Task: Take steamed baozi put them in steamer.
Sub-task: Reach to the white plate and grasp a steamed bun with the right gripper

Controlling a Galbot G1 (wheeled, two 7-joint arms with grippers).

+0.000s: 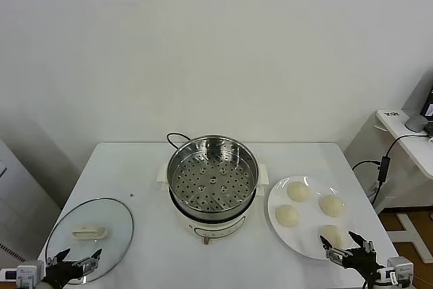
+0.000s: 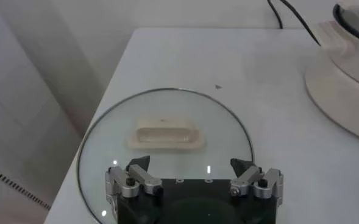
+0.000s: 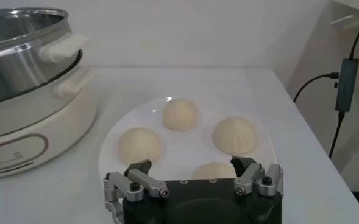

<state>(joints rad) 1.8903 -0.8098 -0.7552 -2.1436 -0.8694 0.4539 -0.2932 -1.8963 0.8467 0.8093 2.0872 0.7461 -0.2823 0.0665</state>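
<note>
- The steamed baozi (image 1: 298,191) are four in number, and all four lie on the white plate (image 1: 277,201); none of them is in the steamer (image 1: 212,181), so the task is, as I judge it, not yet begun.
- The right gripper (image 1: 344,243) hangs over the near edge of the plate with its fingers spread wide and nothing between them. In the right wrist view the nearest bun (image 3: 213,171) sits just in front of the right gripper (image 3: 193,170), between the two fingers but not touched.
- The left gripper (image 1: 74,258) is also released and empty. It waits at the near left corner of the table (image 1: 135,167), above the near rim of the glass lid (image 1: 90,235), which lies flat with its white handle (image 2: 166,135) up.
- The steamer stands in the middle of the table, uncovered, just to the left of the plate. Its perforated tray is bare.
- What is left: all four buns must be lifted and moved into the pot, one after another. The nearest bun seems the likely first one for the right gripper.
</note>
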